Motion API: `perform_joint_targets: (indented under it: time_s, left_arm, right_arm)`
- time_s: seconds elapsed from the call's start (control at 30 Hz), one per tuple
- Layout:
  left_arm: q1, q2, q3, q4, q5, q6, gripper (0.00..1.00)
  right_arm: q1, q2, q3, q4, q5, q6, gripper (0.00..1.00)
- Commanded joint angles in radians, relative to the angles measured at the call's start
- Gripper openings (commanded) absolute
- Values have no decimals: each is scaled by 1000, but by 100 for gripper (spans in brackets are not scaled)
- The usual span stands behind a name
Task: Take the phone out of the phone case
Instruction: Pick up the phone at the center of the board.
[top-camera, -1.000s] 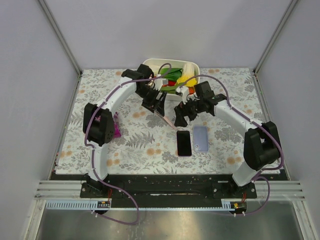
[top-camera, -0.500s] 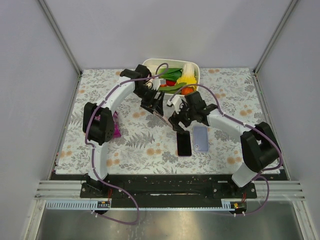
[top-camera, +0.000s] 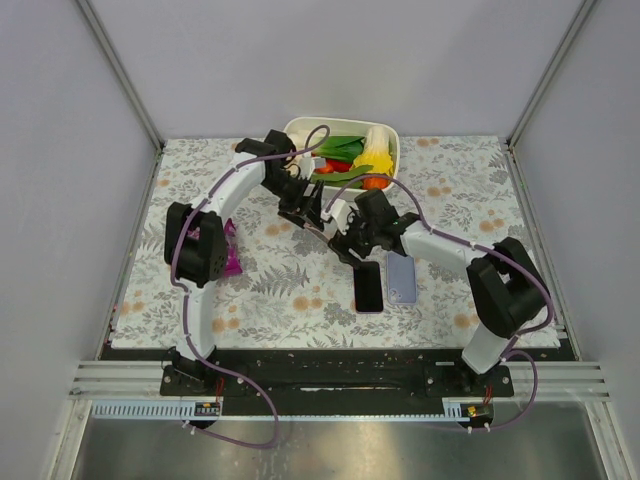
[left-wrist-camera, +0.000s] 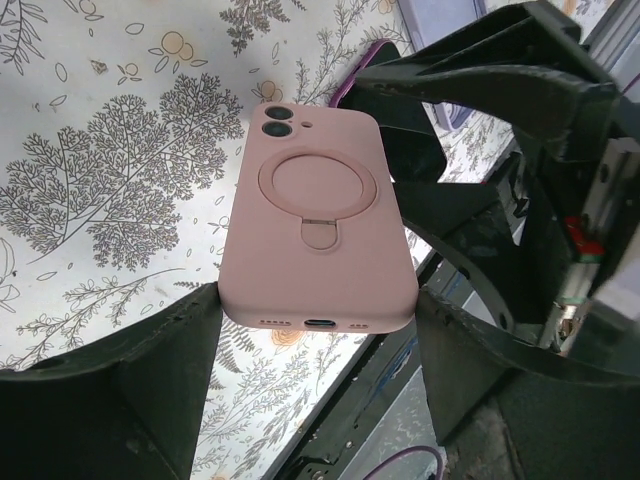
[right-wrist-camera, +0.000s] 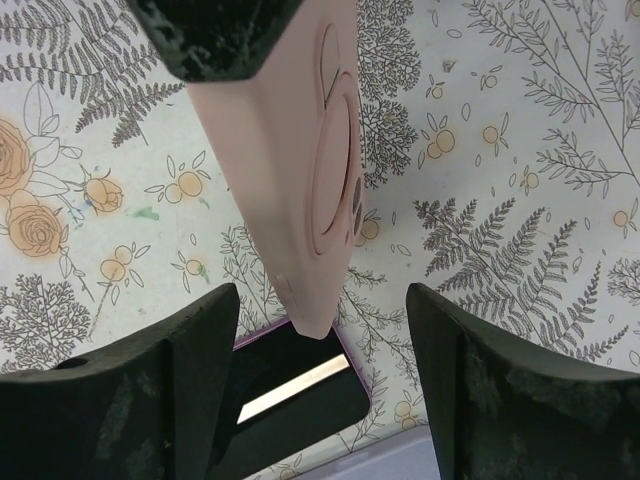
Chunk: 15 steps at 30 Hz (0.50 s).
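Observation:
A pink phone case (left-wrist-camera: 315, 220) with a ring stand on its back hangs above the table, tilted; whether a phone sits in it is hidden. My left gripper (left-wrist-camera: 315, 312) is shut on its bottom end, and it shows in the top view (top-camera: 308, 208). My right gripper (right-wrist-camera: 320, 300) is open, its fingers wide on either side of the case's (right-wrist-camera: 300, 200) camera end without touching it. In the top view the right gripper (top-camera: 348, 243) sits just right of the left one.
A black-screened phone with a purple rim (top-camera: 368, 287) lies on the floral table under the grippers, also in the right wrist view (right-wrist-camera: 290, 390). A lavender phone or case (top-camera: 402, 277) lies beside it. A white basket (top-camera: 392, 135) of toy food stands at the back. A purple object (top-camera: 232, 256) lies left.
My right gripper has swung left and toward the pink case, ending around its far end. My left gripper kept hold of the case and shifted slightly left.

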Motion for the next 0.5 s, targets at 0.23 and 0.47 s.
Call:
perform_joint_targets:
  time_s: [0.23, 0.47]
  left_arm:
    - [34, 11, -2, -13, 126, 24, 0]
    - [63, 24, -16, -30, 173, 43, 0]
  right_arm:
    - [31, 124, 136, -5, 43, 35, 56]
    - [36, 178, 162, -2, 47, 52, 17]
